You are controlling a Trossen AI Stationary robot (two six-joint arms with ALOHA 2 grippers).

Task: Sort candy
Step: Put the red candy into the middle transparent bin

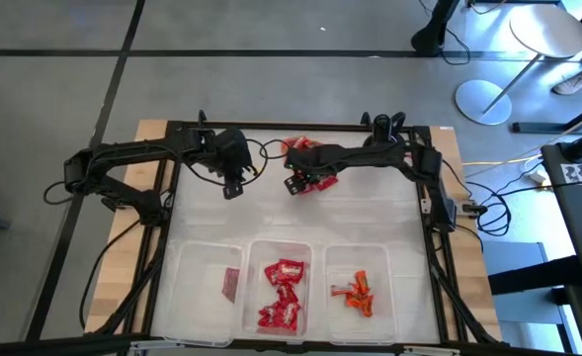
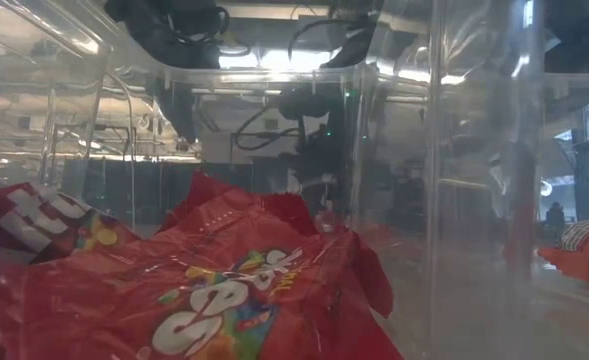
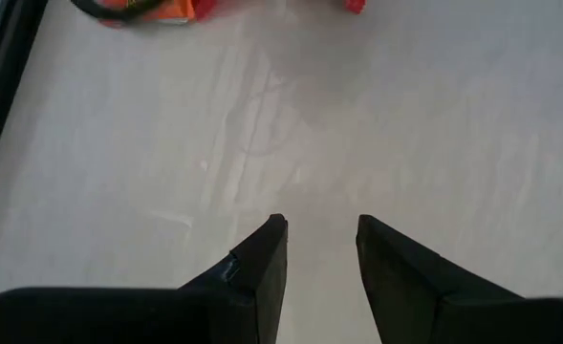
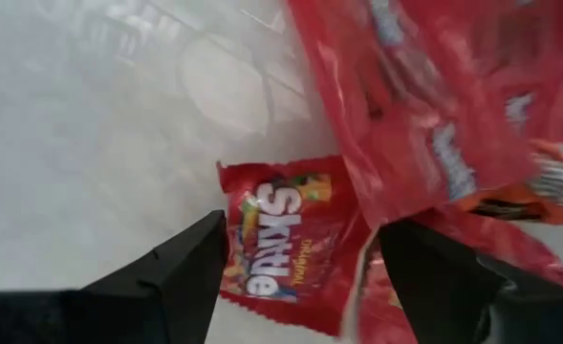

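A loose pile of red candy packets (image 1: 296, 147) lies on the white table near its far edge. My right gripper (image 1: 298, 185) (image 4: 302, 229) is open at the pile's near-left side. Its fingers stand on either side of one red Skittles packet (image 4: 281, 244) lying flat on the table, with more red packets (image 4: 434, 96) and an orange one (image 4: 549, 186) beyond. My left gripper (image 1: 233, 186) (image 3: 321, 229) is open over bare table left of the pile. Sorted candy lies in three clear bins: a flat red bar (image 1: 231, 284), red packets (image 1: 283, 292) (image 2: 214, 300), orange pieces (image 1: 356, 293). My right gripper has one fingertip (image 4: 214, 239) at the Skittles packet's edge (image 4: 238, 205) and the other beside its opposite edge, coming from above at a slant. Whether either finger touches the packet cannot be told. The packet lies flat on the table.
The three clear bins stand in a row along the table's near edge: left (image 1: 204, 252), middle (image 1: 281, 245), right (image 1: 362, 250). Open table lies between them and the grippers. A black frame (image 1: 271, 129) and cables run along the far edge. An orange packet (image 3: 166, 10) lies ahead of the left gripper.
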